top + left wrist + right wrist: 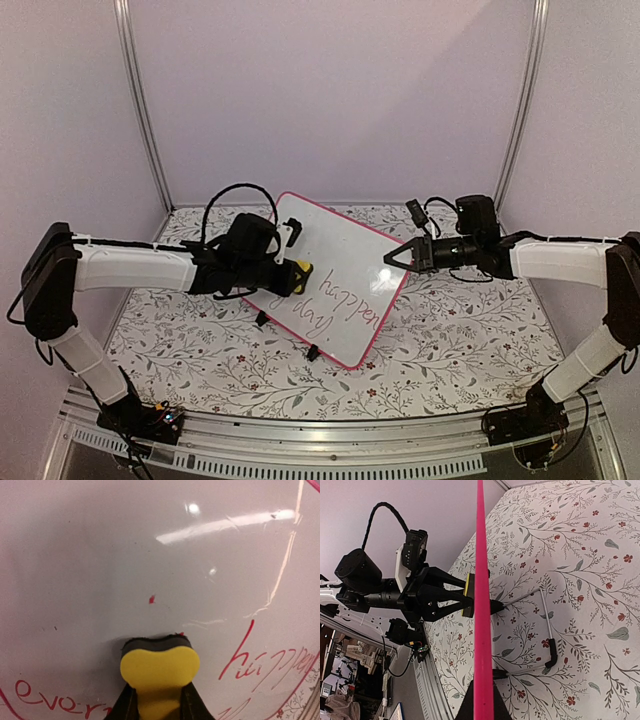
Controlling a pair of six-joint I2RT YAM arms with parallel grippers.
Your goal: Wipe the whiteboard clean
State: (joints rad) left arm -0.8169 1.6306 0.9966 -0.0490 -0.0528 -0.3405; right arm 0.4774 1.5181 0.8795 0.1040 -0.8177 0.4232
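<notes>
Nearest us, the floral tabletop (450, 345) lies open in front of and to the right of the whiteboard (345, 245), which stands propped at mid-table. Red handwriting (335, 300) covers its lower part; the upper part is blank white. Our left gripper (292, 276) clamps a yellow eraser (159, 672) against the board's face, and our right gripper (390, 257) pinches its pink right edge. Only the right wrist view shows the wire prop (548, 625) behind the board.

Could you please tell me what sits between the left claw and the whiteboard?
A yellow eraser, held by the left claw, its dark pad against the whiteboard; the left wrist view shows it.
</notes>
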